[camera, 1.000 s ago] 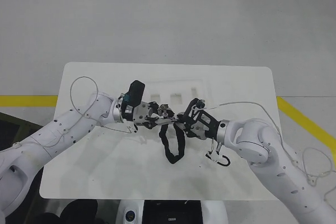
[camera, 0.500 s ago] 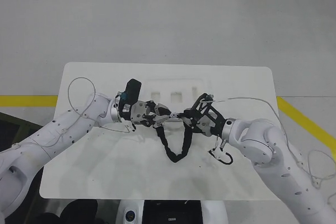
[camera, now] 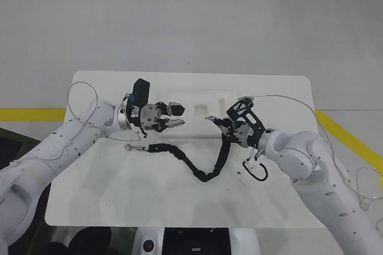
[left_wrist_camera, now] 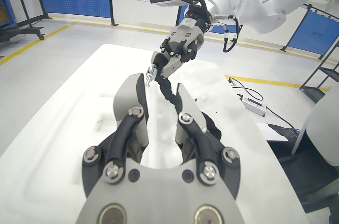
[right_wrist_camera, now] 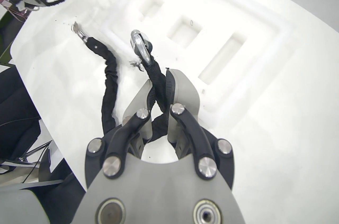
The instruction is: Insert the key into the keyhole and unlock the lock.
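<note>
The grippers have drawn apart from the table's (camera: 102,197) centre. The left gripper (camera: 177,116), at 11 o'clock, hangs released and empty; the right gripper (right_wrist_camera: 160,82), at 2 o'clock, is clenched on the black cable lock (camera: 195,167) behind its silver head (right_wrist_camera: 139,46). Its loose metal tip (camera: 129,147) lies at 9 o'clock. Unlocking looks done; next, likely setting down. The recessed tray (camera: 207,95) at 12 o'clock obstructs nothing.

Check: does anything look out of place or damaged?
Yes. The cable lock has a frayed sleeve near the metal end held by the right tool; its other end lies loose on the table. The left tool is open and empty.
</note>
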You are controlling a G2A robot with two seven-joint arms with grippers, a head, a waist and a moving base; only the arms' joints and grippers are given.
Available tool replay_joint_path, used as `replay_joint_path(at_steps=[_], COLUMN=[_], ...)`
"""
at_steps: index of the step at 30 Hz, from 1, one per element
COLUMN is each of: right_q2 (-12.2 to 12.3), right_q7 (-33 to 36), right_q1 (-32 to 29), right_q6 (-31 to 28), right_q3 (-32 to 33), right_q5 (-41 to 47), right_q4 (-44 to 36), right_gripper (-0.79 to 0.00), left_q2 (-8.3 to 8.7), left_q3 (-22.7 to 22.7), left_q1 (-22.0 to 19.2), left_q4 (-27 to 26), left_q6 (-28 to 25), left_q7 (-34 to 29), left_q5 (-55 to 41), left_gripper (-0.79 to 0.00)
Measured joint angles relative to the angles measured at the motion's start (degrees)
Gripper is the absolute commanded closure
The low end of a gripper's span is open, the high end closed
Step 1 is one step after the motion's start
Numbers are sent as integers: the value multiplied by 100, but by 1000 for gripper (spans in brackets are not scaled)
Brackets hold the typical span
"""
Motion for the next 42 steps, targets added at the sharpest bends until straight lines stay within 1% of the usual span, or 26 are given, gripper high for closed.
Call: replay_joint_path(at_steps=[6, 7, 8, 11, 12, 13, 17, 20, 24, 27, 31, 36, 39, 42], right_q2=[-62, -72, -83, -114, -121, -128, -127, -101, -40, 22, 87, 149, 176, 195], right_q7=[314, 361, 403, 492, 497, 497, 430, 264, -254, -889, -1701, -2526, -2808, -2933], right_q1=[320, 369, 415, 529, 546, 556, 491, 351, 59, -247, -536, -653, -622, -528], right_q6=[266, 299, 334, 420, 436, 448, 424, 337, 70, -220, -698, -1123, -1306, -1449], right_q3=[-161, -191, -221, -308, -326, -338, -270, -84, 339, 821, 1393, 2004, 2264, 2421], right_q5=[38, 40, 45, 54, 57, 63, 157, 267, 319, 230, 44, -426, -615, -762], right_q4=[326, 375, 420, 533, 552, 563, 502, 348, 72, -45, -12, 75, 158, 264], right_gripper=[0, -129, -222, -363, -585, -785, -785, -785, -785, -785, -785, -785, -785, -785], left_q2=[-27, -26, -22, -6, 0, 8, 42, 79, 143, 212, 288, 401, 467, 508], left_q3=[-299, -341, -384, -535, -583, -646, -825, -924, -1022, -1101, -1247, -1458, -1543, -1575], left_q1=[36, 44, 50, 67, 70, 76, 114, 146, 134, 45, -74, -253, -380, -501], left_q4=[90, 113, 137, 221, 244, 262, 280, 296, 349, 525, 711, 815, 851, 933], left_q6=[1, 3, 4, 7, 6, 3, 0, 0, 0, 0, 0, 0, 0, 0], left_q7=[-105, -139, -182, -338, -379, -423, -462, -431, -219, 66, 111, 106, 106, 106], left_q5=[190, 226, 264, 337, 348, 364, 409, 450, 547, 709, 787, 956, 1114, 1185], left_gripper=[-785, -785, -785, -785, -785, -785, -785, -785, -785, -785, -785, -785, -785, -785])
